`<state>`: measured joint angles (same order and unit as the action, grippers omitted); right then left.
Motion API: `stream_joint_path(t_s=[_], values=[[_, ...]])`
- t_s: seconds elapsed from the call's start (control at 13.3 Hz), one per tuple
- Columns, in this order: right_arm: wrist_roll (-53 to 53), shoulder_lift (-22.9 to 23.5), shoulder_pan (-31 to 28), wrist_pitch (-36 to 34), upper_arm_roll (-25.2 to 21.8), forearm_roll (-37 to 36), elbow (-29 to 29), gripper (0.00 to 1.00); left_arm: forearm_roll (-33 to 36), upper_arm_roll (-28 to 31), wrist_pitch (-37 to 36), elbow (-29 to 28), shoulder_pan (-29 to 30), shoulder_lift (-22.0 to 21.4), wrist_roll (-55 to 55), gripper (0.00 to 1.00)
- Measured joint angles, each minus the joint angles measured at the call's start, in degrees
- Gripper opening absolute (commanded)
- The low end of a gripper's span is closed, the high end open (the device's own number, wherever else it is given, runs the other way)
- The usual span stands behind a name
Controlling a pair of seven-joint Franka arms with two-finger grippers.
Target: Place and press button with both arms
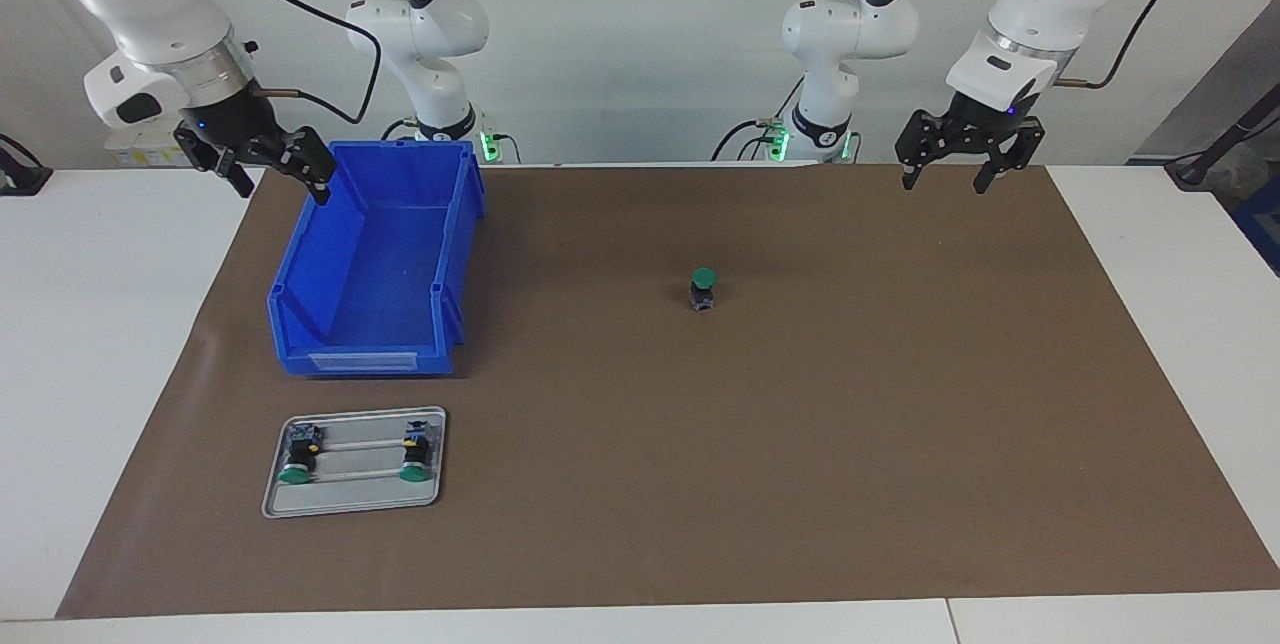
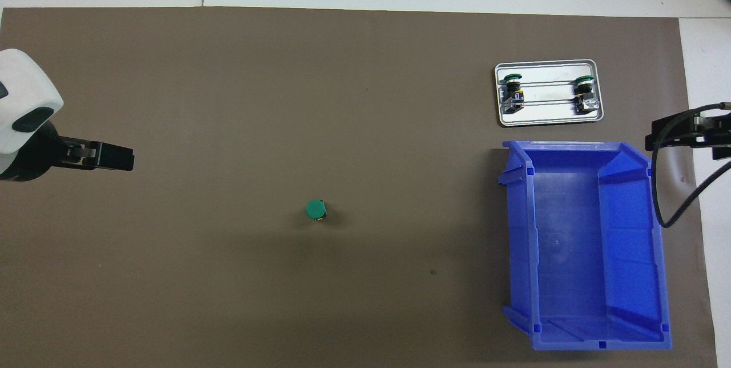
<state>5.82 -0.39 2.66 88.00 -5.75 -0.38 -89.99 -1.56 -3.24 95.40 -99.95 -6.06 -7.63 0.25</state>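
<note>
Overhead view, button (image 2: pixel 315 210) upright mid-mat (bare mat around), left claw (image 1: pixel 955 179) and right claw (image 1: pixel 268 176) both open.

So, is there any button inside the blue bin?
No, the blue bin is empty; one button stands upright on the brown mat and two others lie in the metal tray.

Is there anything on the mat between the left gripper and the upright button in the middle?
Nothing visible. The left gripper hangs open over the mat's left part in the overhead view, and only bare brown mat lies between it and the button. The blue bin and the tray sit toward the right arm's end.
</note>
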Motion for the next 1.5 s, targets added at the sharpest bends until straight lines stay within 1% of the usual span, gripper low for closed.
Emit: stream_joint_path(t_s=[0.08,0.15,0.3,0.45,0.53,0.68,0.83,0.9,1.05,1.28,1.5], values=[[0.0,0.0,0.0,0.0,0.0,0.0,0.0,1.0,0.0,0.0,0.1,-0.1,-1.3,-0.1,0.0,0.17],[0.0,0.0,0.0,0.0,0.0,0.0,0.0,1.0,-0.1,-0.1,0.1,-0.3,-3.0,0.0,-0.6,0.14],[0.0,0.0,0.0,0.0,0.0,0.0,0.0,1.0,-0.1,-0.1,0.8,-1.1,-7.1,0.3,-5.9,0.14],[0.0,0.0,0.0,0.0,0.0,0.0,0.0,1.0,-0.1,-0.3,3.6,-2.0,-11.2,2.1,-11.5,0.13],[0.0,0.0,0.0,0.0,0.0,0.0,0.0,1.0,-0.1,-0.3,5.4,-2.3,-12.8,3.5,-13.7,0.1],[0.0,0.0,0.0,0.0,0.0,0.0,-0.1,1.0,-0.1,-0.3,10.1,-2.8,-15.7,7.9,-17.9,0.1],[0.0,0.0,0.0,0.0,0.0,0.0,-0.2,1.0,-0.1,-0.4,17.5,-4.2,-18.2,12.6,-21.4,0.09],[0.0,0.0,0.0,0.0,0.0,0.0,-0.2,1.0,-0.1,-0.4,21.3,-5.7,-18.9,14.0,-22.2,0.09],[0.0,0.0,0.0,0.0,0.0,0.0,-0.4,1.0,-0.1,-0.3,26.8,-9.4,-19.7,14.9,-22.6,0.08],[0.0,0.0,0.0,0.0,0.0,0.0,-0.5,1.0,-0.1,-0.3,28.1,-11.8,-20.3,14.9,-22.6,0.05],[0.0,0.0,0.0,0.0,0.0,0.0,-0.7,1.0,-0.1,-0.3,29.1,-14.0,-22.3,14.7,-23.7,0.04]])
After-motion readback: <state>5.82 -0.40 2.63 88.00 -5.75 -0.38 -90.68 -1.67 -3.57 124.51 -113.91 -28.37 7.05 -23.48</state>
